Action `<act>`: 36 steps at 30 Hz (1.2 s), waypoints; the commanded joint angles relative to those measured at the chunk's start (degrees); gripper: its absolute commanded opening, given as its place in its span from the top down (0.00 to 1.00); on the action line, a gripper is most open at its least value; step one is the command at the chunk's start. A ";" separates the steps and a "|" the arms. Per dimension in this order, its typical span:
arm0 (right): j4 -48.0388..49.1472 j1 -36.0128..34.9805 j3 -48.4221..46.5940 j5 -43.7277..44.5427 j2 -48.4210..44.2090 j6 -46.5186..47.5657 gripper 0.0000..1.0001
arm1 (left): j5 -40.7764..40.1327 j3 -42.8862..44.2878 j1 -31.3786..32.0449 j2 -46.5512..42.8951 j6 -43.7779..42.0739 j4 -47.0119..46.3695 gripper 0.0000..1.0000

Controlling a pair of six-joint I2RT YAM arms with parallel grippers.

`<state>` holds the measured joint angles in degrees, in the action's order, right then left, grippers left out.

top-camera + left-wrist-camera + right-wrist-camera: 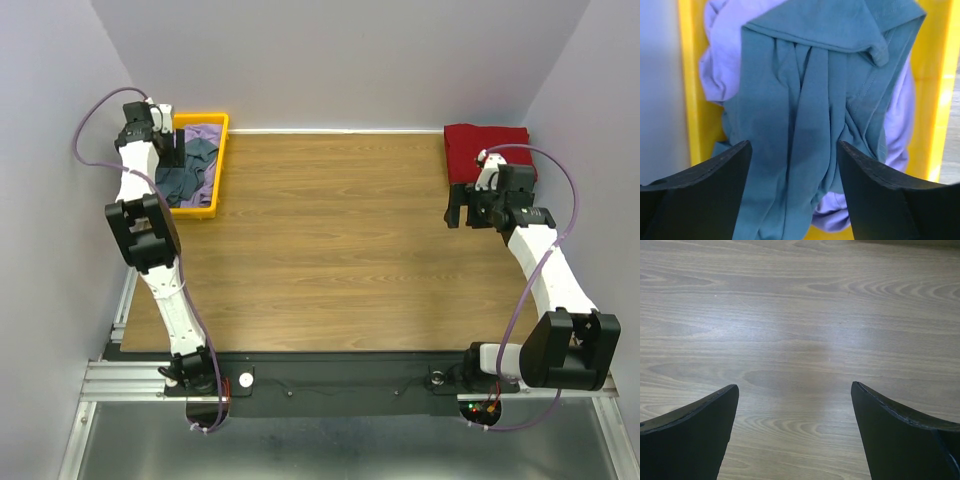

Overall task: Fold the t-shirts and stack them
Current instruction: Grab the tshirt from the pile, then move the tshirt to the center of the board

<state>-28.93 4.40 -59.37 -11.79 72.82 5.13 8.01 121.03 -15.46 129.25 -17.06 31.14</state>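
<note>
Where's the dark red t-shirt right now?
Top view: the dark red t-shirt lies folded in the far right corner, just beyond the right gripper, across from the yellow tray at far left.

Yellow tray [222, 160] on wooden table [330, 240]

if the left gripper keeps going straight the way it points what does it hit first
Most likely the blue-grey t-shirt, bunched straight ahead of the open left gripper, on top of the lavender t-shirt in the yellow tray. The gap to it is unclear.
</note>
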 commanded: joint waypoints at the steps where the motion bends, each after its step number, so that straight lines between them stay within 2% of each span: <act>1: 0.54 -0.45 0.57 -0.07 0.40 0.68 0.00 | -0.28 0.70 0.35 0.82 -0.52 -1.43 0.26; 5: 0.54 -0.45 0.58 0.89 1.01 0.68 0.00 | -0.89 0.52 0.26 3.20 -0.26 -1.52 0.31; 11: 0.36 -0.45 0.31 1.07 1.10 0.76 0.00 | -0.11 2.97 0.35 5.13 0.27 -0.20 0.49; 12: 0.28 -0.45 0.22 1.07 1.19 0.76 0.00 | 0.07 3.42 0.26 5.22 0.19 0.06 0.58; 14: 0.28 -0.45 0.05 1.07 1.27 0.68 0.00 | 0.69 5.69 0.26 5.22 0.27 1.29 0.67; 15: 0.28 -0.45 -0.04 1.07 1.28 0.68 0.00 | 0.78 6.66 0.26 5.13 0.53 1.82 0.81; 17: 0.28 -0.45 -0.13 0.98 1.19 0.67 0.00 | 2.44 9.12 0.26 4.70 0.80 4.09 0.98; 20: 0.19 -0.45 -0.57 0.81 1.19 0.59 0.00 | 6.04 14.48 0.35 2.16 1.94 5.60 1.00; 22: 0.10 -0.45 -1.09 0.72 1.19 0.50 0.00 | 8.07 15.11 0.35 -2.06 3.17 4.90 1.00; 26: 0.01 -0.45 -1.18 0.45 0.84 0.24 0.00 | 17.10 15.46 0.70 -10.14 5.63 1.31 1.00; 31: 0.10 -0.45 -1.27 0.28 0.84 -0.03 0.00 | 20.29 16.95 4.21 -18.76 8.35 -1.42 1.00; 36: 0.10 -0.45 -1.71 0.28 0.92 -0.20 0.00 | 20.99 17.39 11.76 -25.44 11.96 -6.61 1.00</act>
<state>-29.58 4.40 -59.16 -11.38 74.39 5.10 24.51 134.76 -9.45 111.53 -8.93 32.40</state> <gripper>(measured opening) 0.999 0.040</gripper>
